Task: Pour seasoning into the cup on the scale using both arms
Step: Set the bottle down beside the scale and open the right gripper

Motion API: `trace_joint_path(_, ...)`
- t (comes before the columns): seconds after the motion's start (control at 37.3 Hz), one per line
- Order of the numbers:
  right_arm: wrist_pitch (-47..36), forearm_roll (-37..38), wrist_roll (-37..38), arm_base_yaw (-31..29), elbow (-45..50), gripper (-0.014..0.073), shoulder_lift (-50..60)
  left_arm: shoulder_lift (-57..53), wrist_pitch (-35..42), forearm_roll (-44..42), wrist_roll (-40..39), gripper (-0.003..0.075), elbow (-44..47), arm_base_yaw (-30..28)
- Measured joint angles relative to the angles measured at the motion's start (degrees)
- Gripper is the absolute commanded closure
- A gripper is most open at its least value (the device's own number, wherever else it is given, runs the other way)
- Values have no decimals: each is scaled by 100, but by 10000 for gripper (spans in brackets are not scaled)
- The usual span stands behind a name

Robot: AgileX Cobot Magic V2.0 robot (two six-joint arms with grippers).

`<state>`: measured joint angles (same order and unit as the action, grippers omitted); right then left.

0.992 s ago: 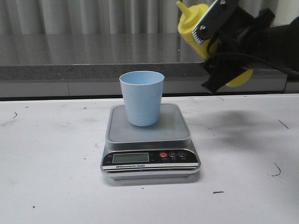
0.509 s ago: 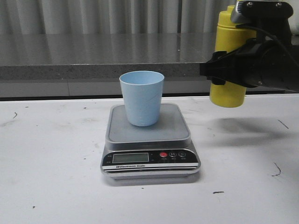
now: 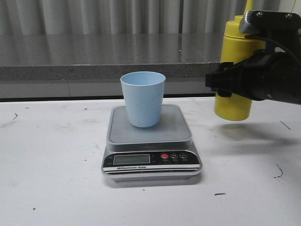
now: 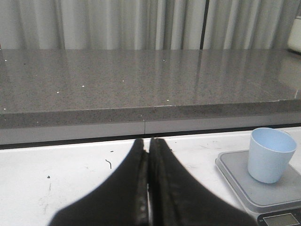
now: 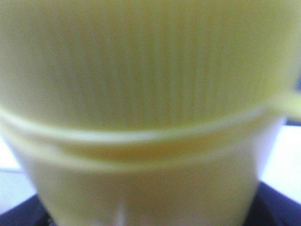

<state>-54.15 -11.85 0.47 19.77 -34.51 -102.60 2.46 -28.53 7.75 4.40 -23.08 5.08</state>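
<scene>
Scuffed white table [image 3: 51, 188] nearest the camera, a few dark marks on it. On it, centre, the silver-grey scale [image 3: 151, 160]: black front panel, red button, display facing the camera; I cannot read any figure on it. The pale blue cup [image 3: 143, 98] stands upright on the scale's platform, mouth open, roughly centred. No contents visible from the front view; the left wrist view shows the inside pale, level not readable.

To the right of the scale, near but apart from it, the yellow bottle [image 3: 233, 70] hangs upright just above the table, shadow close beneath it, base clear of the surface. The right gripper [image 3: 237, 81] is clamped round its body about mid-height. The right wrist view is filled with blurred yellow plastic, so the grip is firm and close. The cap's top runs out of the front view.

Left gripper [image 4: 149, 188]: pressed closed, holding nothing, out at the left side of the table, pointing toward the grey counter [image 4: 141, 80]. It does not appear in the front view.

Behind everything: the counter ledge, then pale curtains [image 3: 117, 16].

Judgement: bottle is upright and beside the scale, low, which reads as either just lifted or being set down; I cannot tell whether pouring has happened. If pouring is ahead, the bottle must rise above the cup's rim, travel left over it, then tip nozzle-down. If it is done, lower and release.
</scene>
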Motion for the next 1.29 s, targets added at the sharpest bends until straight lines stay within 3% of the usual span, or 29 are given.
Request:
trace_joint_path(0.35,-465,389,0,0,191,470,-386,0,0,0,0,740,0,0)
trace_joint_path(0.7,-790,398,0,0,203,149,-532,0,0,0,0,740,0,0)
trace_joint_path(0.97,-790,411,0,0,275,127,-532,0,0,0,0,740,0,0)
trace_joint_path(1.21,-904,426,9,0,406,-66,-532,0,0,0,0,740,0,0)
trace_joint_path(1.29,-961,426,9,0,406,-67,-532,0,0,0,0,740,0,0)
